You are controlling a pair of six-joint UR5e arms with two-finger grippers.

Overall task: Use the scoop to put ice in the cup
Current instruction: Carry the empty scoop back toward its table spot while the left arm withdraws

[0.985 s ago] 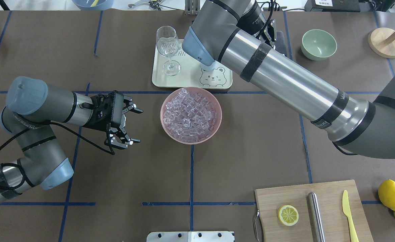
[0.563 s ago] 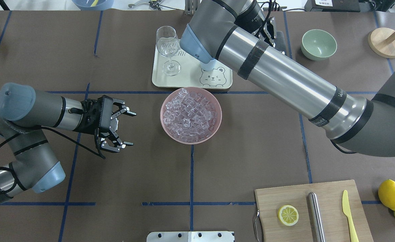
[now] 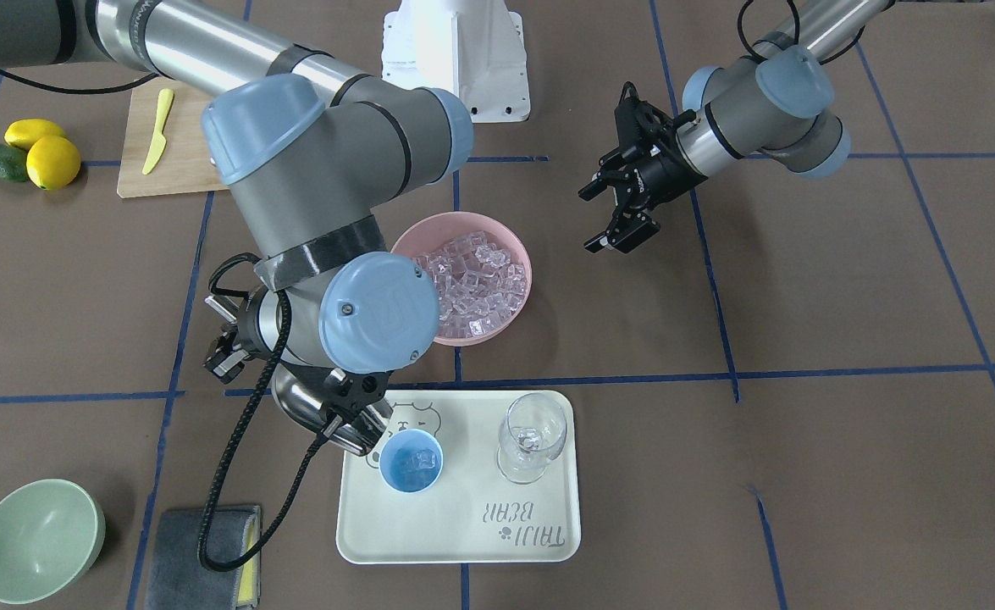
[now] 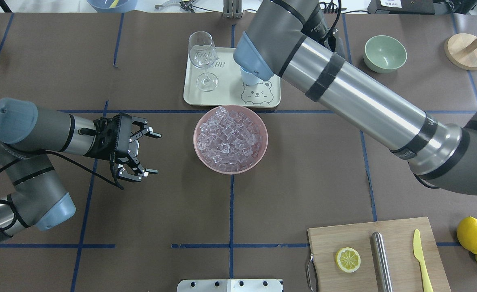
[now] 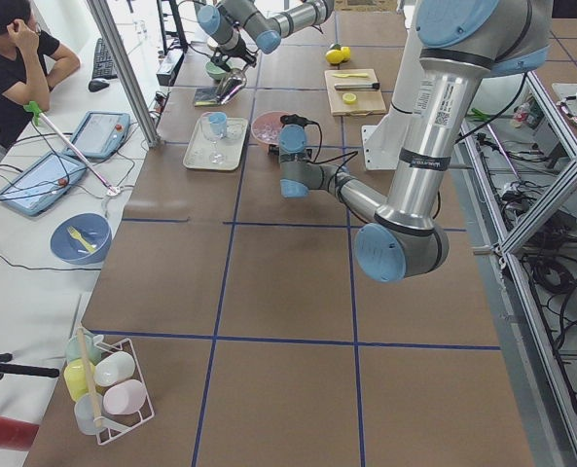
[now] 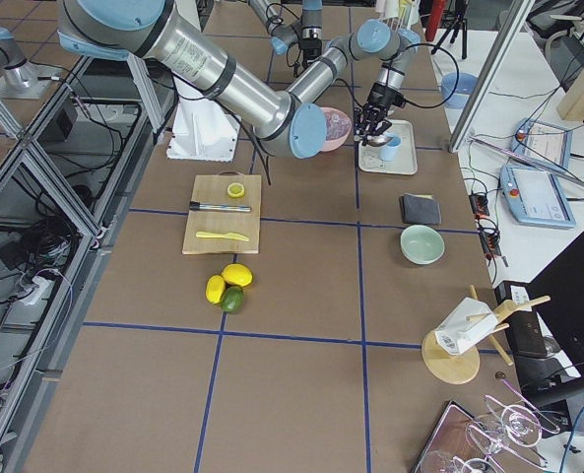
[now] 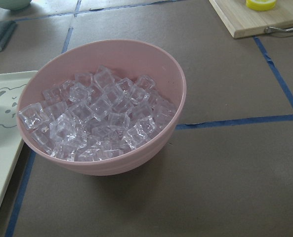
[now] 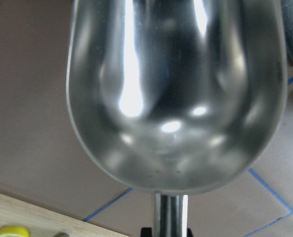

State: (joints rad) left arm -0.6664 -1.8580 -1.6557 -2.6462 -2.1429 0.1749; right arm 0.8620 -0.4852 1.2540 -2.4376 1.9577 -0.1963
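Brown tabletop (image 4: pixel 303 162): on the tray (image 3: pixel 463 525) the cup (image 3: pixel 411 462) holds some ice (image 3: pixel 417 460). Right gripper (image 8: pixel 164 232) clamps the scoop (image 3: pixel 302 407), which is empty beside the cup; left gripper (image 4: pixel 155 154) hangs spread. Pour seems done, so next comes taking the scoop away

Overhead view: tray (image 4: pixel 226 94) sat upper centre, glass (image 4: pixel 202 56) on its left half, cup (image 4: pixel 247 78) on its right. Bowl (image 4: pixel 230 172) holding ice (image 4: pixel 228 140) lay just below tray. Cutting board (image 4: pixel 400 232) lower right; lemons (image 4: pixel 472 235) at right edge.
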